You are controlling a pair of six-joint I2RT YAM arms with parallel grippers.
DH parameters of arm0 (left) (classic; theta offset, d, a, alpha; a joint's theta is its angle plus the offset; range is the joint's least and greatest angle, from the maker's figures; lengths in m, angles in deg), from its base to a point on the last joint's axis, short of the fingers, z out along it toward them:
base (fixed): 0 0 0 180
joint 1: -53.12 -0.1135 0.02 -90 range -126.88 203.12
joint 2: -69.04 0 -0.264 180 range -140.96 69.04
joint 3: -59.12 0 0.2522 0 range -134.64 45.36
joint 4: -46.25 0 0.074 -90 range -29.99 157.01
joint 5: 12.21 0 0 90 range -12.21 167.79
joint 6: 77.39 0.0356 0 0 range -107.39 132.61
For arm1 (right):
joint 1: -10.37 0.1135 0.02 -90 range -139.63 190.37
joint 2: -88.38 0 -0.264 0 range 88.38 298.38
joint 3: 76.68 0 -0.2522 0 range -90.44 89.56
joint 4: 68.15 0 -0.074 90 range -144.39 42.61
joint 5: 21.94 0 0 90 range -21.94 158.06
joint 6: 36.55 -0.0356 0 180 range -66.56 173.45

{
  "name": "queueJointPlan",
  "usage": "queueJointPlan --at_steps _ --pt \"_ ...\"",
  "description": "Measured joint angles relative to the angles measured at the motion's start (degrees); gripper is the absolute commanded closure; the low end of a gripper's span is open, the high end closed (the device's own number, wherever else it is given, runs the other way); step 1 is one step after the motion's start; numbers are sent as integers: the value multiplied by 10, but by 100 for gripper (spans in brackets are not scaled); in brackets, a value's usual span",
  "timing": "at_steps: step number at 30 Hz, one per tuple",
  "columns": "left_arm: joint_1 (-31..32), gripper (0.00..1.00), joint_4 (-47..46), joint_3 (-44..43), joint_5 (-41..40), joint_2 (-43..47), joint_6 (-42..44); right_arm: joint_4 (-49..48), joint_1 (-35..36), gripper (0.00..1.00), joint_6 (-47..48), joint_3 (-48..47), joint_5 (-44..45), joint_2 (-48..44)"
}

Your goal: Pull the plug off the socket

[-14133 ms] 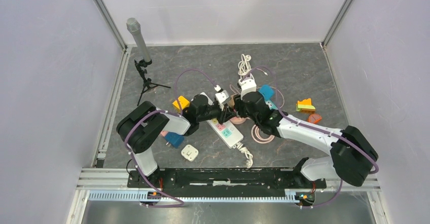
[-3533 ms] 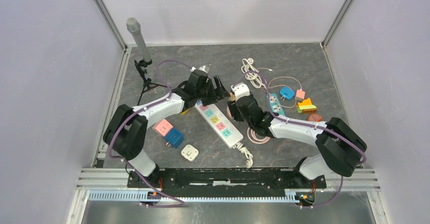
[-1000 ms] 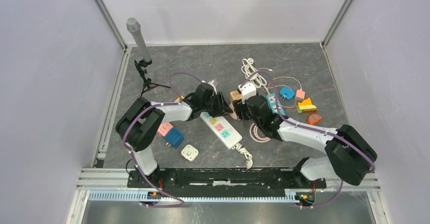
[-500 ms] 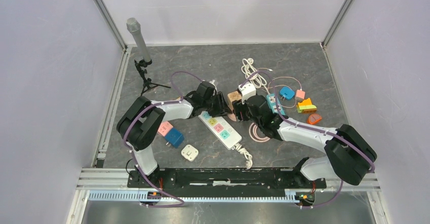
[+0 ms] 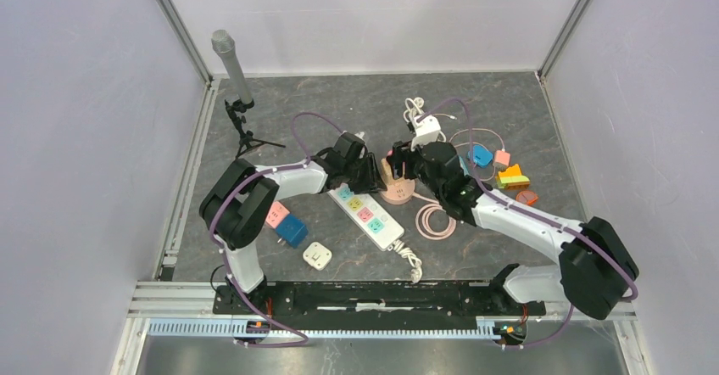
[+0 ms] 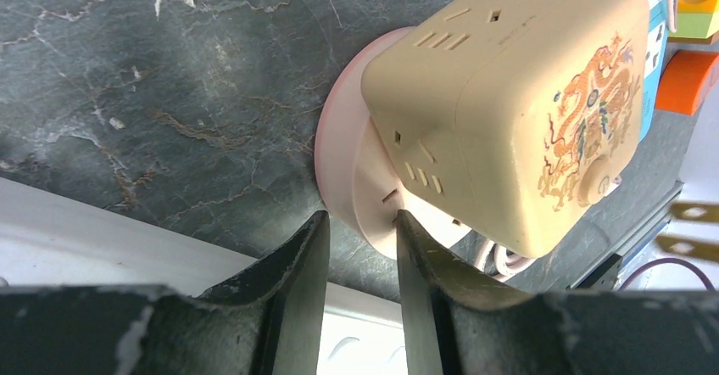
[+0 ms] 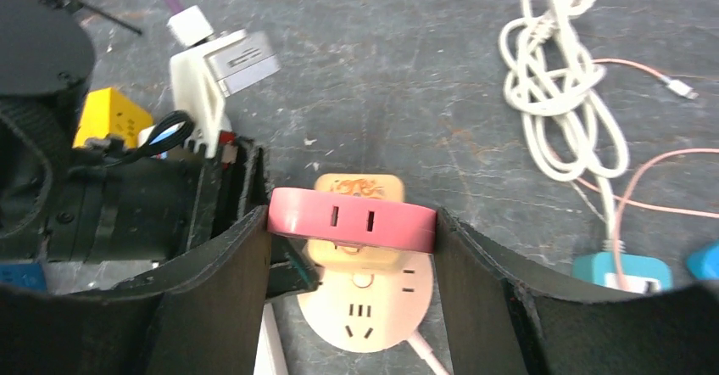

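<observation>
Socket (image 7: pixel 352 220) betw. R fingers (image 7: pixel 216 294), plug (image 7: pixel 356 187) behind

- From above, my left gripper (image 5: pixel 371 173) and right gripper (image 5: pixel 398 160) flank the beige plug (image 6: pixel 509 112). The round socket (image 5: pixel 397 192) shows below them.
- In the left wrist view, my fingers (image 6: pixel 292 290) hide the socket's near rim. I cannot tell whether they pinch it.
- That view's right edge cuts off an orange piece (image 6: pixel 691 82).
- In the right wrist view, the pink piece (image 7: pixel 352 220) spanning my fingers hides the plug's middle and how the two join.
- The right edge there crops a blue adapter (image 7: pixel 623 271).
</observation>
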Motion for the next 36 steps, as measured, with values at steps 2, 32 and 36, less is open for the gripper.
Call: queueJointPlan --at_steps 2,32,36 --pt "0 57 3 0 0 3 3 9 -5 100 0 0 19 -12" --pt "0 41 97 -2 -17 177 41 271 -106 32 -24 -48 15 122" --pt "0 38 103 7 -24 179 41 270 -106 19 -23 -53 9 125"
